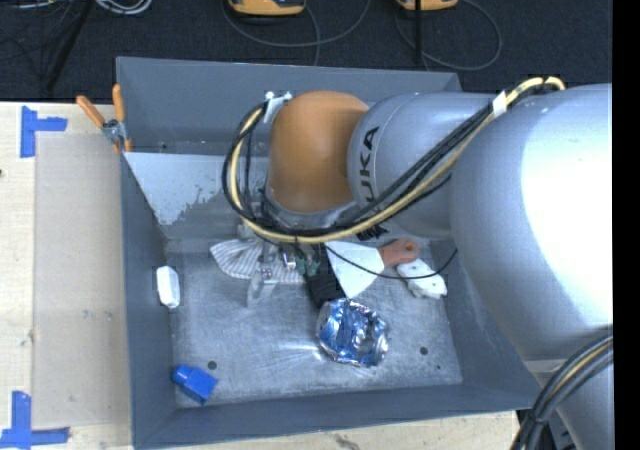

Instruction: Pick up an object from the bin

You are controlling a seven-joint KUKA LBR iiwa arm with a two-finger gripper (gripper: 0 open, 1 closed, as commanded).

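One gripper point(265, 280) sits over the crumpled grey-striped cloth point(232, 258); whether apart or together we cannot tell. We advise pinching a raised fold.

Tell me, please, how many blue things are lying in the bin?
2: a small blue block near the lower-left corner of the bin, and a crumpled blue foil wrapper at its lower middle. The arm could be hiding others.

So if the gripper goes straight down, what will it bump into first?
Probably the pale striped crumpled thing under the gripper near the bin's middle. Depth is hard to judge, so it might touch the bin floor beside it.
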